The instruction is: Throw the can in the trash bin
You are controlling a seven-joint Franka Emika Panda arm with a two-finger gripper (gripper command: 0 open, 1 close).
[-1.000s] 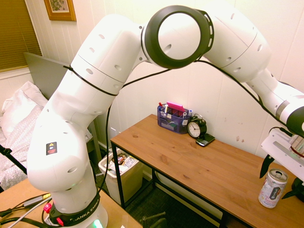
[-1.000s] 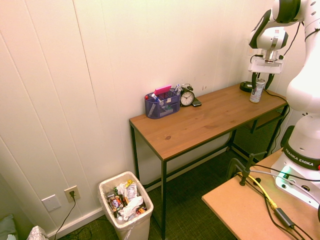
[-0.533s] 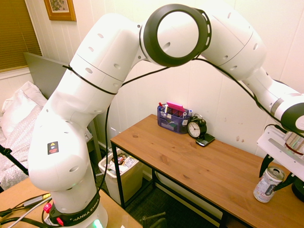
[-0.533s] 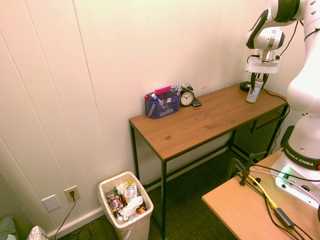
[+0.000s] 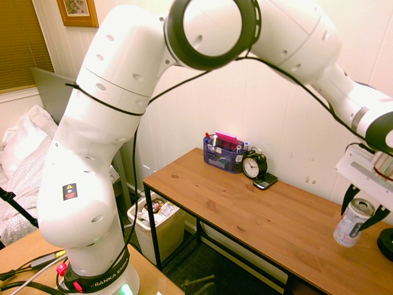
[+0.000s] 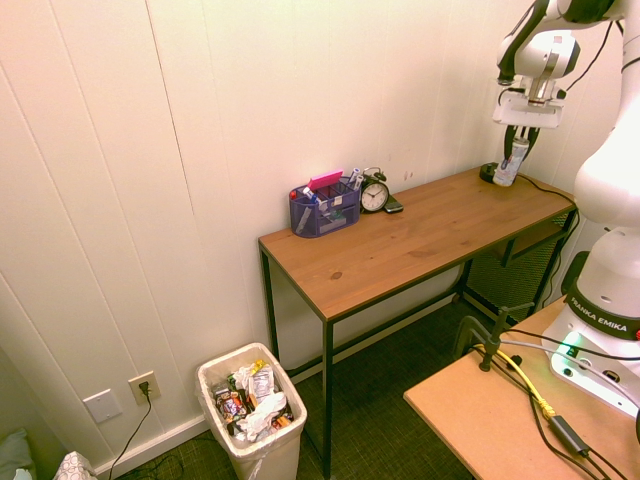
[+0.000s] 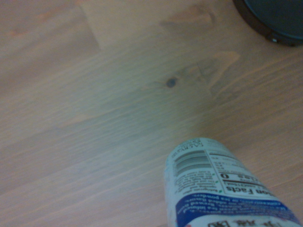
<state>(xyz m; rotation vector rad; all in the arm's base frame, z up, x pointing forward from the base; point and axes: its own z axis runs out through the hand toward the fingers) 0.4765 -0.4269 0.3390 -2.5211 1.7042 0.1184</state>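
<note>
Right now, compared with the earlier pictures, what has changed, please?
The jaws have closed on the can, which has been lifted off the desk and tilted. The arm has risen with it. The alarm clock, the pen organizer and the trash bin stayed in place.

We were in a room of a home, most likely a bedroom with a small work corner. At the left of the first exterior view, a bed with rumpled pale bedding (image 5: pixel 27 157) and white pillows (image 5: pixel 24 136) stood against a grey headboard (image 5: pixel 54 92), near a window covered by a brown slatted blind (image 5: pixel 21 46). A wood-framed picture (image 5: pixel 78 11) hung on cream panelled walls (image 6: pixel 90 200). Along the wall we saw a narrow wooden desk (image 6: pixel 420 235) on dark metal legs, bearing a purple desk organizer (image 6: pixel 325 210) and a round black alarm clock (image 6: pixel 374 194). A full cream trash bin (image 6: pixel 270 462) stood beside it.
</note>
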